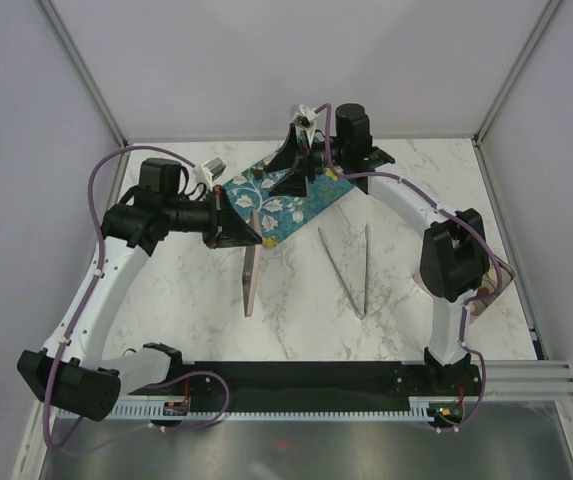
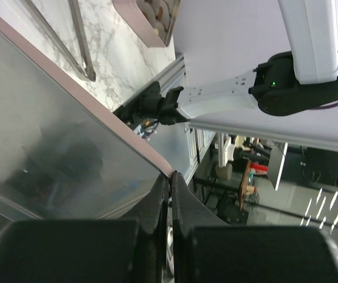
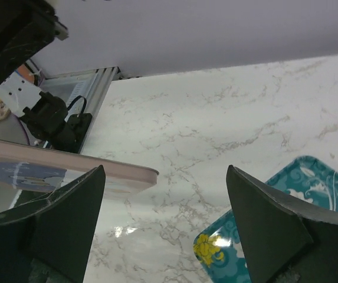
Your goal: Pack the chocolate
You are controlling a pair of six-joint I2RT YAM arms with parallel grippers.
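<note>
Chocolate (image 2: 157, 9) sits in pink box (image 2: 136, 26); left hand (image 2: 170, 177) grips clear panel (image 2: 51, 118).

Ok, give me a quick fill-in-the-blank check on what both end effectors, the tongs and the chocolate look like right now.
1. The left end effector is ___ on the pink-rimmed lid.
2. The right end effector is ___, over the teal tray.
3. The tongs lie on the marble table, held by ___ end effector.
4. The chocolate sits in the pink container by the ___ arm.
Missing words: shut; open; neither; right.
</note>
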